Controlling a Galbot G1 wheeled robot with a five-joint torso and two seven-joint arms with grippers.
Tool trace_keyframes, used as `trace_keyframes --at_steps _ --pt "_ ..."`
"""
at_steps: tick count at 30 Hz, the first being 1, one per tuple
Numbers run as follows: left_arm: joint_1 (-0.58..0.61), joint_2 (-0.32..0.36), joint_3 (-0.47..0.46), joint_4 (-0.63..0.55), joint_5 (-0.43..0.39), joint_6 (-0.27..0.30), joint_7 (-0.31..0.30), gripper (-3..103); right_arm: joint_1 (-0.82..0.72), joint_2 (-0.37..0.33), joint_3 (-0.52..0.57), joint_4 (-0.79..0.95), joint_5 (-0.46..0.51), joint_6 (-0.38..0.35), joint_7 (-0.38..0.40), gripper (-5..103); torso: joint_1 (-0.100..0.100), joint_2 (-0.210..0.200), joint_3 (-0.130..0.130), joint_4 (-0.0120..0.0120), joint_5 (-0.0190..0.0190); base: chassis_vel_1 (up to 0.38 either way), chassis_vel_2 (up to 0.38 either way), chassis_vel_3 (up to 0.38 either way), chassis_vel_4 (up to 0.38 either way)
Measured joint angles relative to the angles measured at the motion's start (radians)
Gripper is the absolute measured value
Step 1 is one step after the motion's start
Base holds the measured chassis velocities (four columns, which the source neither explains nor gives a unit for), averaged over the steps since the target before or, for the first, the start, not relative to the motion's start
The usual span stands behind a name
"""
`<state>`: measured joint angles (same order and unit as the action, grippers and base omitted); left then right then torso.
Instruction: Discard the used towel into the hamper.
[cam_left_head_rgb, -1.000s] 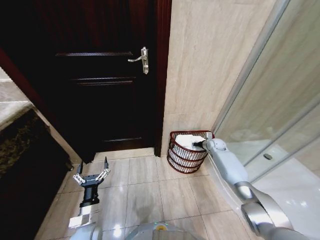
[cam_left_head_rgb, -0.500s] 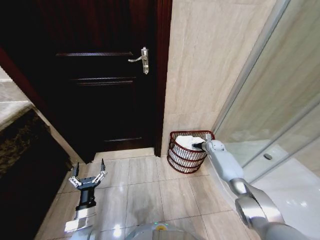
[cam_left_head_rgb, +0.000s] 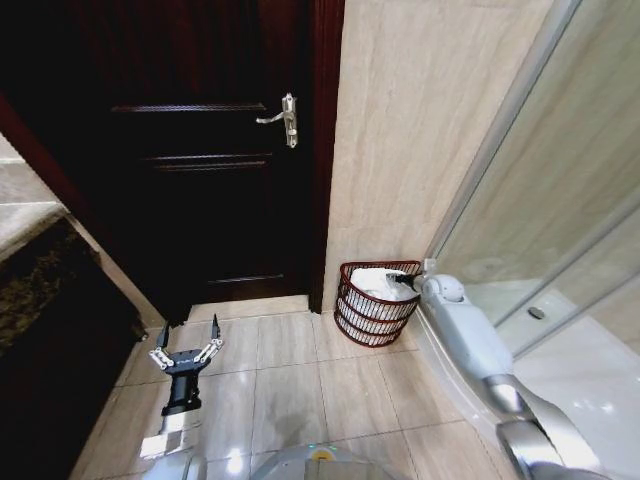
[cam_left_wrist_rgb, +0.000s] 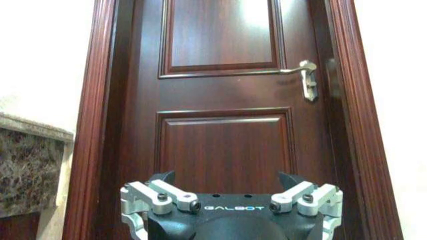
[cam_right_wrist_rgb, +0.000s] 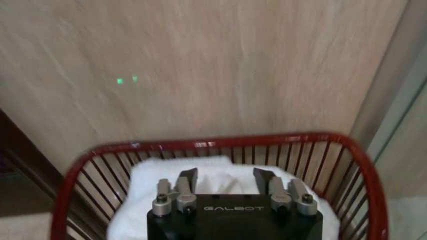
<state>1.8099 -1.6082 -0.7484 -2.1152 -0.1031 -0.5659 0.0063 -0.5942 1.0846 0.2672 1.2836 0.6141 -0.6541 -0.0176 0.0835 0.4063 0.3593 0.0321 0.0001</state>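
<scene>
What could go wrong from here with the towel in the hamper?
1. The right gripper is open just above the towel inside the hamper; a loop of cloth could catch a finger and lift out as the arm withdraws.
2. The hamper looks light and the arm reaches over its rim; a bump on the way out might tip it.
3. The wall is close behind, leaving little room.

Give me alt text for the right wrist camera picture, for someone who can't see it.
The right claw, fingers open, hangs just above a white towel lying inside the hamper, a round dark red wire basket. Behind the hamper rises a beige tiled wall.
</scene>
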Motion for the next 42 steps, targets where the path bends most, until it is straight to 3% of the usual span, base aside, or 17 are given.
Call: trace_keyframes --at_steps 2,5,8,9,10,11,13,15,18,25,27,34,42 --pt "-0.008 0.0 0.002 0.001 -0.001 0.006 -0.002 100 -0.056 -0.019 0.01 0.105 0.017 0.026 0.053 71 0.0 0.0 0.0 0.0 0.0 0.0 0.0 0.0 0.0" --pt "-0.014 0.0 0.007 0.005 -0.002 0.015 -0.009 100 -0.124 -0.035 0.021 0.198 0.016 0.086 0.096 77 0.0 0.0 0.0 0.0 -0.0001 0.0 0.0 0.0 0.0" --pt "-0.026 0.004 0.017 0.007 -0.009 0.033 -0.018 100 -0.259 -0.046 0.052 0.333 -0.002 0.225 0.159 92 0.0 0.0 0.0 -0.0002 0.0002 0.0 0.0 0.0 0.0" --pt "-0.026 0.004 0.017 0.007 -0.009 0.033 -0.018 100 -0.259 -0.046 0.052 0.333 -0.002 0.225 0.159 92 0.0 0.0 0.0 -0.0002 0.0002 0.0 0.0 0.0 0.0" --pt "-0.03 0.004 0.02 0.008 -0.011 0.041 -0.019 100 -0.307 -0.046 0.067 0.376 -0.016 0.272 0.179 92 0.0 0.0 0.0 0.0 0.0 0.0 0.0 0.0 0.0" --pt "-0.035 0.005 0.025 0.008 -0.013 0.055 -0.02 100 -0.374 -0.039 0.096 0.434 -0.057 0.337 0.2 99 0.0 0.0 0.0 -0.0004 0.0 0.0 0.0 0.0 0.0" --pt "-0.04 0.006 0.033 0.011 -0.02 0.08 -0.02 100 -0.451 -0.018 0.139 0.498 -0.128 0.394 0.201 100 0.0 0.0 0.0 -0.0001 -0.0003 0.0 0.0 0.0 0.0" --pt "-0.042 0.008 0.035 0.011 -0.024 0.091 -0.02 100 -0.479 -0.009 0.153 0.521 -0.152 0.406 0.198 100 0.0 0.0 0.0 -0.0001 -0.0003 0.0 0.0 0.0 0.0" --pt "-0.055 0.028 0.047 0.021 -0.039 0.143 -0.012 100 -0.666 0.061 0.215 0.681 -0.263 0.444 0.188 100 0.0 0.0 0.0 0.0 -0.0002 0.0 0.0 0.0 0.0" --pt "-0.067 0.057 0.059 0.042 -0.056 0.17 0.016 100 -0.826 0.159 0.265 0.804 -0.415 0.5 0.175 100 0.0 0.0 0.0 -0.0002 -0.0003 0.0 0.0 0.0 0.0" --pt "-0.073 0.064 0.066 0.046 -0.043 0.205 0.029 100 -0.883 0.208 0.291 0.859 -0.462 0.511 0.178 100 0.0 0.0 0.0 -0.0001 -0.0003 0.0 0.0 0.0 0.0" --pt "-0.093 0.063 0.089 0.06 -0.027 0.228 0.048 100 -0.985 0.269 0.299 0.945 -0.529 0.523 0.177 100 0.005 0.014 0.007 -0.0003 -0.0002 0.0 0.0 0.0 0.0" --pt "-0.108 0.105 0.089 0.075 -0.022 0.224 0.047 100 -0.991 0.296 0.276 0.966 -0.558 0.535 0.201 100 0.018 0.046 0.027 0.0 -0.0001 0.0 0.0 0.0 0.0"
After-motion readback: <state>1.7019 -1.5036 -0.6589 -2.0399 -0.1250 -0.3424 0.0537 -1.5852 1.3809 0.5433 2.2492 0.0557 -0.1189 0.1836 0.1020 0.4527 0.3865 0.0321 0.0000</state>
